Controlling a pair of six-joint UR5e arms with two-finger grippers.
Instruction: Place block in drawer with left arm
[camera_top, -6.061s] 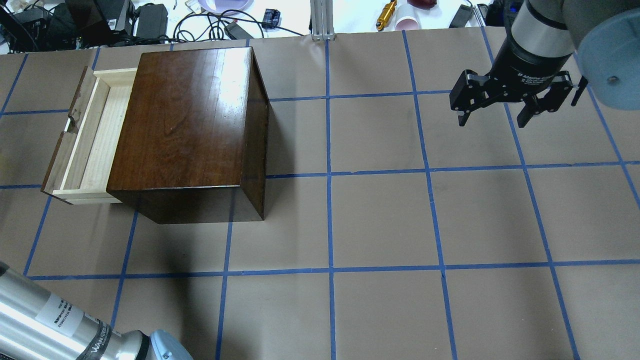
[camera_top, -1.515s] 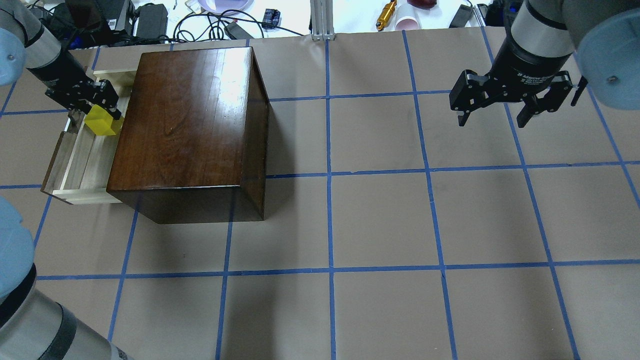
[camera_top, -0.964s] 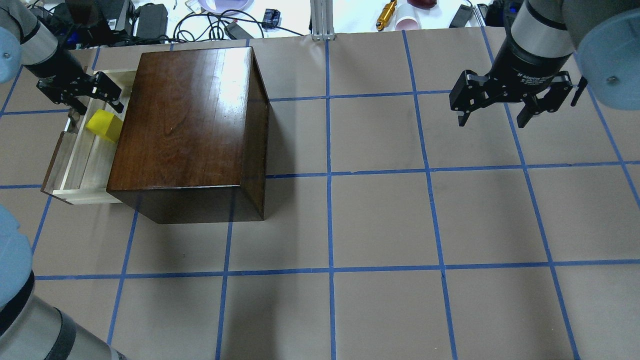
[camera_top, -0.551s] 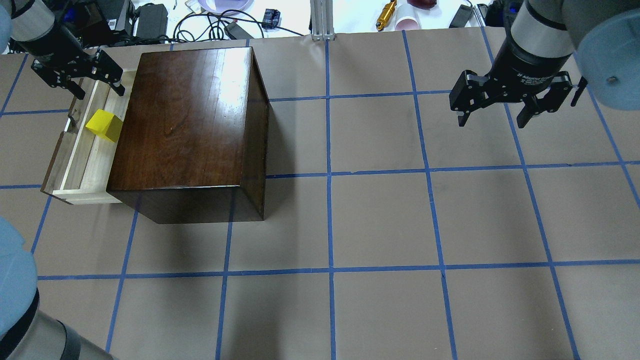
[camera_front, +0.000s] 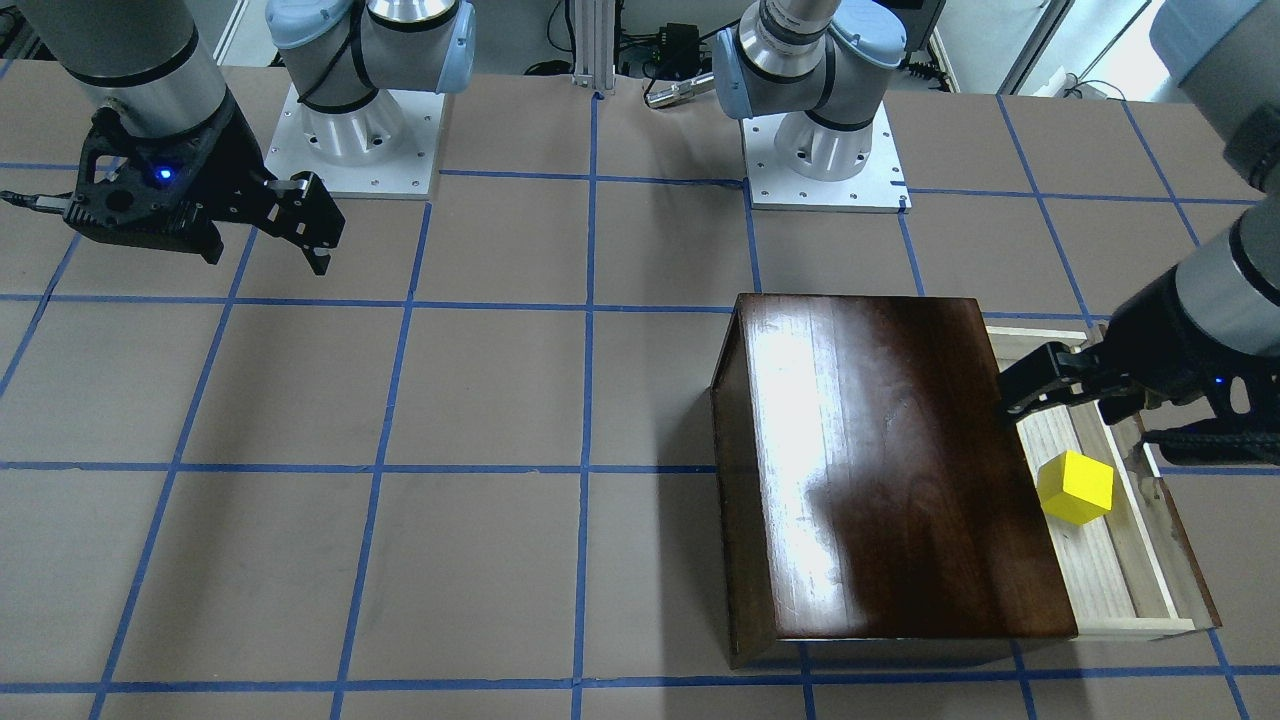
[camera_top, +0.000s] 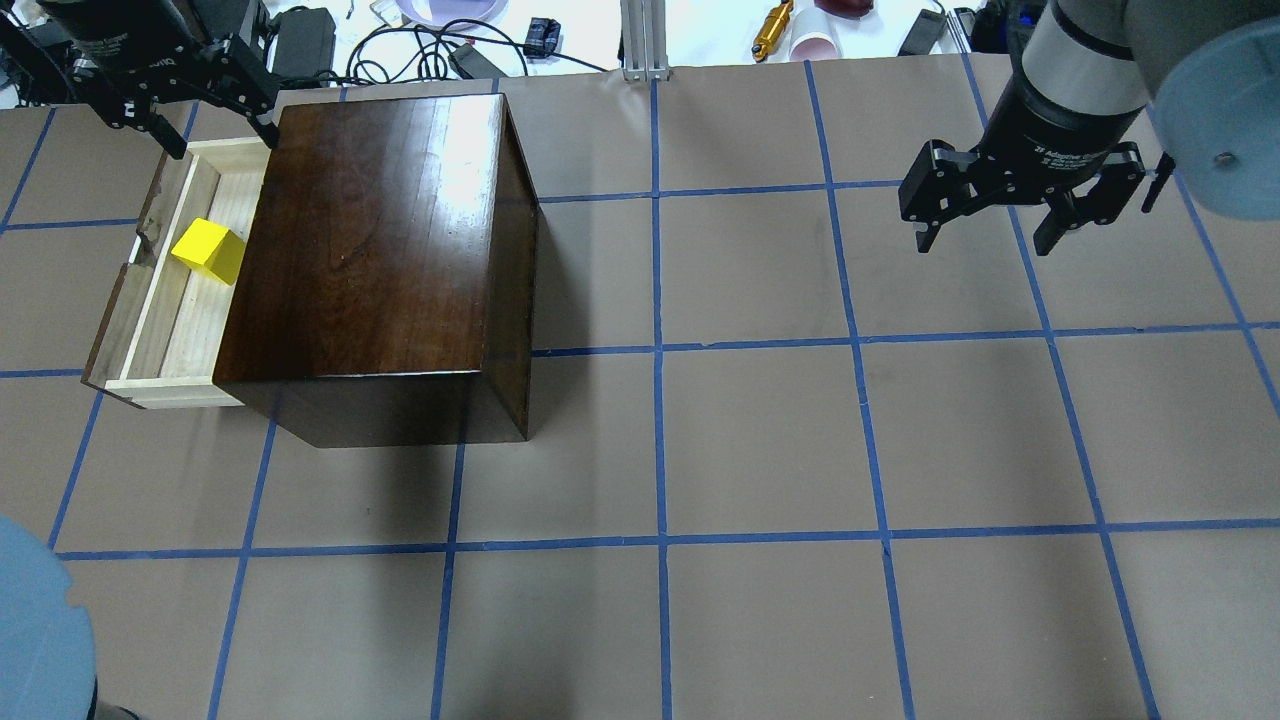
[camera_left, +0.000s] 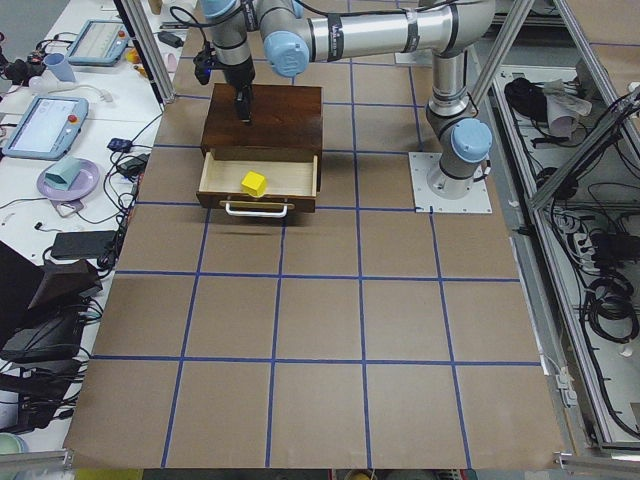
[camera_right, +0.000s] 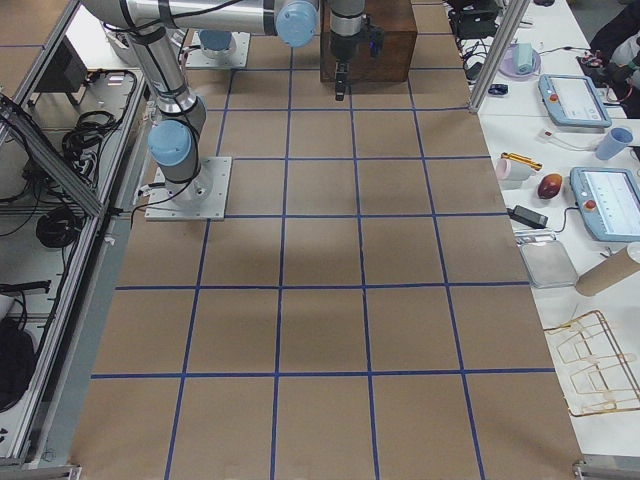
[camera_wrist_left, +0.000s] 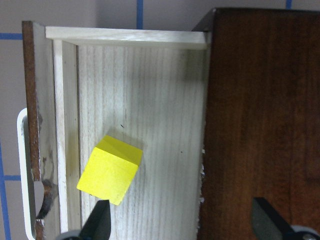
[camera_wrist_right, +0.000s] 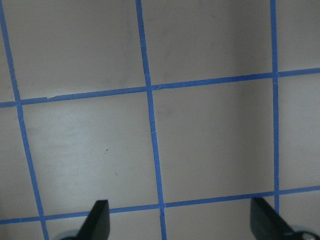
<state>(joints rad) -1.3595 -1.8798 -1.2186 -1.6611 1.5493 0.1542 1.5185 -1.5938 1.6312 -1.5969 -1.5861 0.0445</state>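
Drawer (camera_top: 185, 335) is pulled out of the wooden box's (camera_top: 370, 240) left side. Block (camera_top: 208, 250) lies loose on the drawer floor, rotated out of square with the box and closer to the front panel than to the box. Right gripper (camera_top: 985, 245) hangs over the table (camera_top: 760, 440) well right of the box, fingers spread and empty. Left gripper (camera_top: 215, 135) is above the box's far-left corner, fingers spread and clear of the block.

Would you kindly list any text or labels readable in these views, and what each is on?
"Adaptive Gr...": white print on the right gripper body, partly legible.
Left gripper: faint print, too blurred to read.
Wooden box, drawer, block: no text.
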